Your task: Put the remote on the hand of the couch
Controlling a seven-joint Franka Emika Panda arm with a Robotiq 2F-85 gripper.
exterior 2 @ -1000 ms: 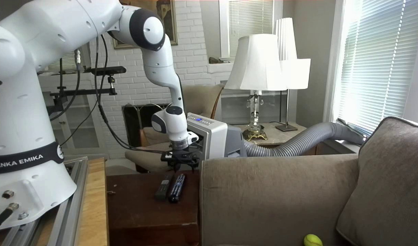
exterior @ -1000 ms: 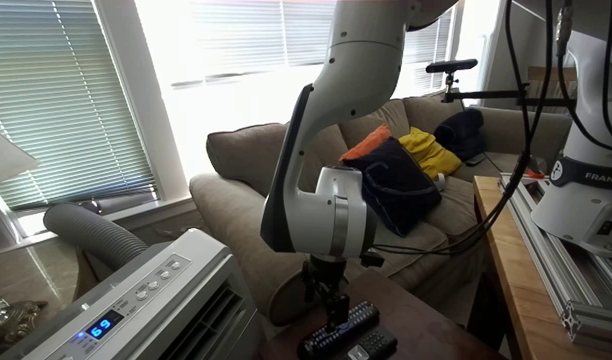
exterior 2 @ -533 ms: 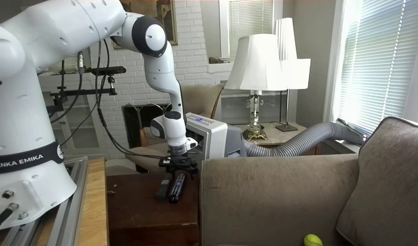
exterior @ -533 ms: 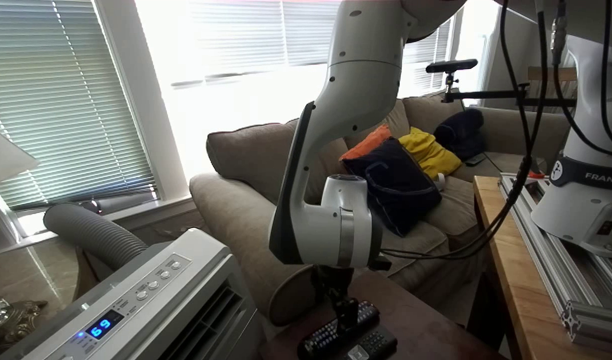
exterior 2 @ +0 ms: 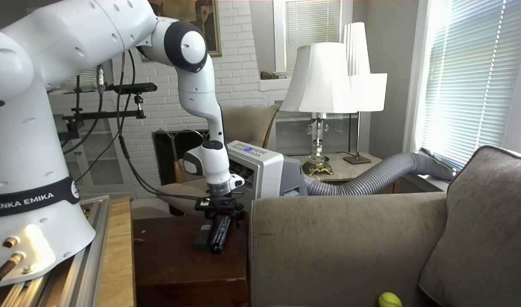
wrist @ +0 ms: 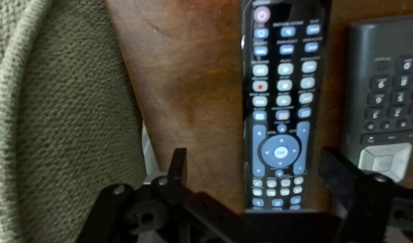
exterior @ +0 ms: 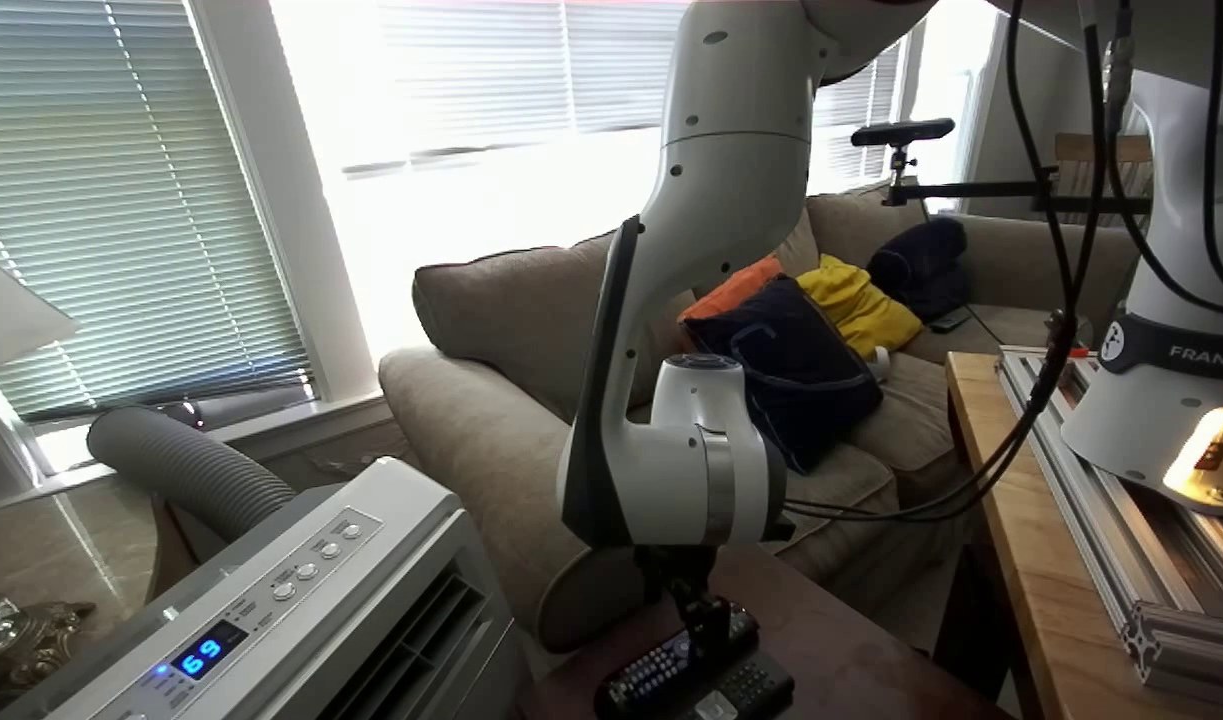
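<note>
The remote, long and black with pale and blue buttons, lies flat on a dark wooden table. It also shows in both exterior views. My gripper is open just above it, with one finger on each side of the remote. Bare wood shows between the left finger and the remote. The right finger sits in the gap near the shorter remote. The remote's near end is hidden behind the gripper. The hand of the couch is the rolled taupe armrest beside the table, also in an exterior view.
A shorter dark grey remote lies close beside the long one. The table stands against the couch's side. A white air conditioner with a grey hose stands close by. Cushions lie on the couch.
The arm has come down, and the gripper has shifted slightly away from the couch arm, over the remotes. The remotes have not moved. A bright patch of light now shows on the robot's base.
</note>
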